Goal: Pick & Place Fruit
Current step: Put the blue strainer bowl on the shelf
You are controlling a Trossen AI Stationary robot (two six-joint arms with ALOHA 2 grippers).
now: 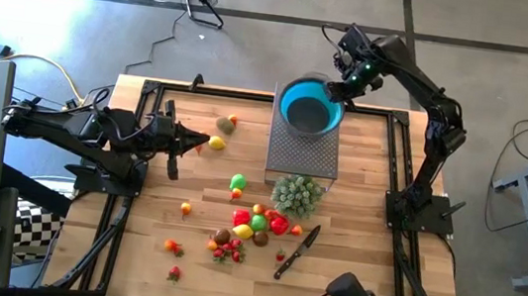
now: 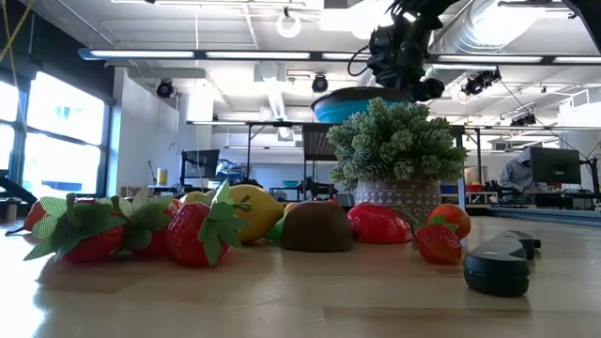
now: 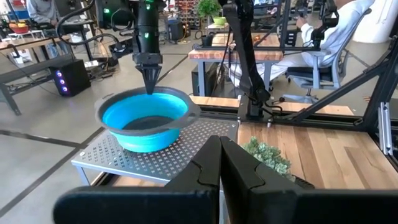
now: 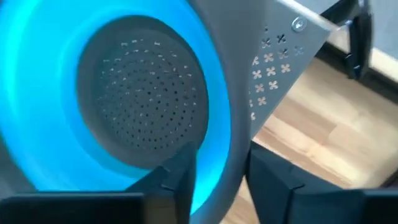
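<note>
Fruit lies scattered in a loose cluster on the desk, near the pale green bushy cluster and the black-handled knife. The right claw is partly open at the rim of the blue colander bowl, which sits on a perforated metal stand. The left claw, fingers pressed together and holding nothing, hovers over the desk's left part, beside a yellow fruit.

I saw the bowl on the perforated stand upper centre, the bushy cluster just below it, most fruit lower centre, the knife to their right
</note>
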